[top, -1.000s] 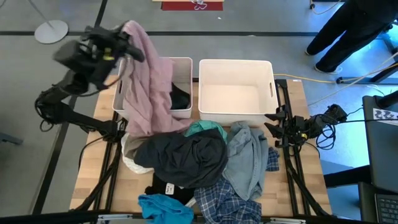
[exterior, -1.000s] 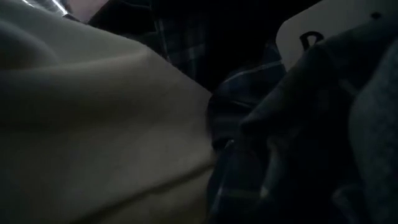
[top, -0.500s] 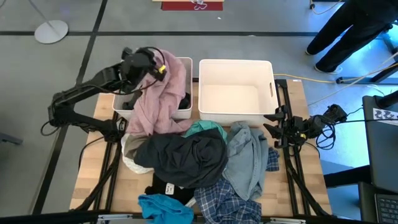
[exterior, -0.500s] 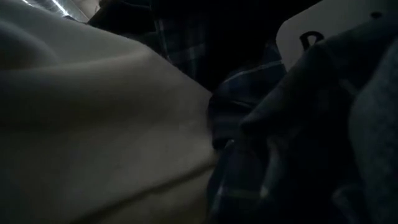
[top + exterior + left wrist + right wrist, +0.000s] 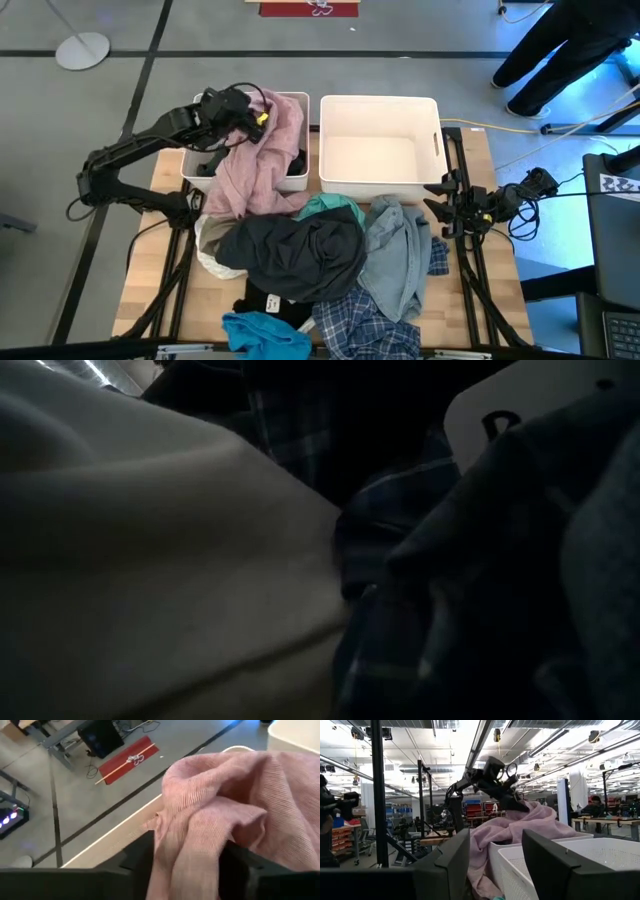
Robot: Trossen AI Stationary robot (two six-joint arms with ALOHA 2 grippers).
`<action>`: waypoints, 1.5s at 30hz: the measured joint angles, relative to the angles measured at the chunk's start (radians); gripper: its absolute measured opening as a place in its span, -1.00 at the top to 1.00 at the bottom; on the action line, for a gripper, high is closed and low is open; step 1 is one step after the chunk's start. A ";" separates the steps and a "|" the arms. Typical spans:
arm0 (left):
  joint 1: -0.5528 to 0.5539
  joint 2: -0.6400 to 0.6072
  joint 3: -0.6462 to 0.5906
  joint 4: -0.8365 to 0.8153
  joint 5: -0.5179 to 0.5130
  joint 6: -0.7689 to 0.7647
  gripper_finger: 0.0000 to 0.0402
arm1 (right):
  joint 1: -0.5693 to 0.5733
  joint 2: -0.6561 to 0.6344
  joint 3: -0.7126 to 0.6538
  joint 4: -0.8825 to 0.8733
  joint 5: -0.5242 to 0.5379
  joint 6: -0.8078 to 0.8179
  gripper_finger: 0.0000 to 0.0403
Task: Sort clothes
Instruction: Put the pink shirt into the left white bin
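Over the left bin, the left gripper sits with its fingers apart on either side of the pink garment, which lies between them, fills much of that bin and spills over its front wall onto the table. At the table's right edge the right gripper waits beside the right bin, its fingers apart and holding nothing. Other clothes are piled in front of the bins: a black top, a teal piece, a grey-blue garment, plaid and a bright blue item.
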 joint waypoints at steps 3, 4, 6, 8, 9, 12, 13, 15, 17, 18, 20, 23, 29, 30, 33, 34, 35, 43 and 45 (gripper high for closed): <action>-0.033 -0.004 0.073 -0.090 -0.001 -0.044 -0.03 | 0.000 0.000 0.000 -0.005 0.000 0.000 0.10; -0.048 -0.004 0.096 -0.114 -0.001 -0.045 -0.06 | 0.000 0.000 0.000 -0.006 0.000 0.000 0.10; -0.079 -0.004 0.133 -0.144 -0.001 -0.044 -0.10 | 0.000 0.000 0.000 -0.006 0.000 0.000 0.10; -0.117 -0.006 0.163 -0.153 -0.001 -0.046 -0.11 | 0.000 0.000 0.000 -0.006 0.000 0.000 0.10; -0.143 -0.009 0.173 -0.150 -0.001 -0.050 -0.11 | 0.000 0.000 0.000 -0.006 0.001 0.000 0.10; -0.238 -0.015 0.186 -0.153 0.022 -0.083 -0.11 | 0.000 0.000 0.000 -0.008 0.001 0.003 0.10; -0.275 -0.014 0.186 -0.167 0.034 -0.108 -0.11 | 0.000 0.000 0.000 -0.014 0.001 0.004 0.10; -0.356 -0.011 0.186 -0.220 0.053 -0.177 -0.11 | 0.000 0.000 0.000 -0.032 0.001 0.005 0.10; -0.443 -0.003 0.186 -0.289 0.053 -0.264 -0.11 | 0.000 0.000 0.000 -0.039 0.001 0.018 0.10; -0.487 0.000 0.186 -0.334 0.053 -0.317 -0.11 | 0.000 0.000 0.000 -0.036 0.001 0.031 0.10; -0.577 0.015 0.186 -0.420 0.054 -0.436 -0.11 | 0.000 0.000 0.000 -0.030 0.000 0.050 0.10; -0.703 0.041 0.186 -0.501 0.053 -0.594 -0.11 | 0.000 0.000 0.000 -0.026 -0.006 0.053 0.10; -0.905 0.127 0.176 -0.525 0.033 -0.775 -0.11 | 0.000 0.000 0.000 -0.026 -0.008 0.073 0.10; -0.931 0.144 0.166 -0.526 0.023 -0.792 -0.11 | 0.000 0.000 0.000 -0.026 -0.008 0.075 0.10; -0.984 0.201 0.132 -0.530 -0.011 -0.828 -0.11 | 0.000 0.000 0.000 -0.026 -0.008 0.075 0.10; -1.000 0.220 0.119 -0.533 -0.029 -0.843 -0.11 | 0.000 0.000 0.000 -0.026 -0.009 0.075 0.10; -1.012 0.238 0.104 -0.533 -0.050 -0.856 -0.11 | 0.000 0.000 0.000 -0.026 -0.009 0.075 0.10; -1.009 0.351 -0.004 -0.543 -0.177 -0.944 -0.11 | 0.000 0.000 0.000 -0.009 -0.008 0.065 0.10; -0.998 0.366 -0.019 -0.546 -0.233 -0.980 -0.11 | 0.000 0.000 0.000 -0.004 -0.008 0.052 0.10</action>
